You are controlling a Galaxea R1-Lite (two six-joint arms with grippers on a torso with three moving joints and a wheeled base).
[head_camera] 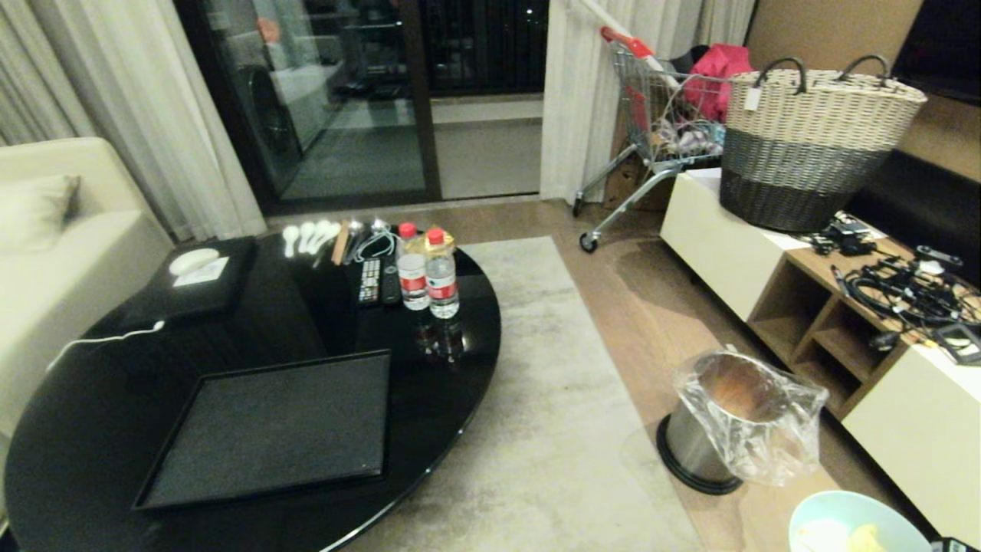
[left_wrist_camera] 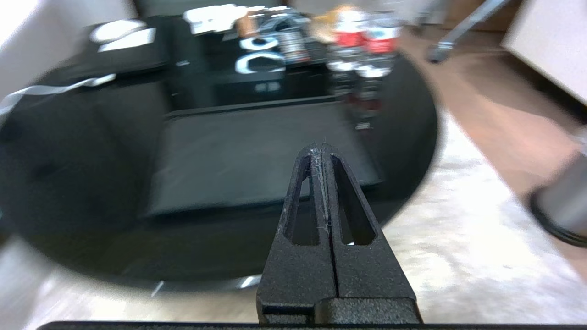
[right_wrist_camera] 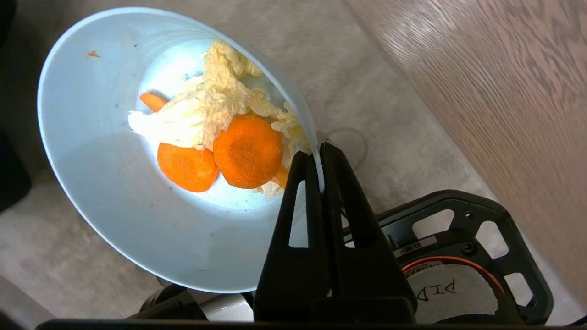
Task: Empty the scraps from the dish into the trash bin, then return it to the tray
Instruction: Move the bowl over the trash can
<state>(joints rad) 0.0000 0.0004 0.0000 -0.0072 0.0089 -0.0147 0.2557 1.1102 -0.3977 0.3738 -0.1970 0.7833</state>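
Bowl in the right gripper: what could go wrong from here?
The right gripper pinches only the thin rim of the bowl, so it could twist or slip when tipped. The scraps sit loose and may fall on the rug before the bin. The bin's slack bag could catch the rim.

Dish (head_camera: pixel 851 521) cut off at head view's bottom edge; left wrist view blurred.

Large flat black rectangular tray (head_camera: pixel 276 429) sits on round glossy black table (head_camera: pixel 92 437), two clear plastic bottles (head_camera: pixel 428 272) behind it. Small steel trash bin (head_camera: pixel 724 422) on floor right of table. Pale blue bowl (head_camera: pixel 851 521) with orange-and-white scraps (right_wrist_camera: pixel 220 137) in front of bin.
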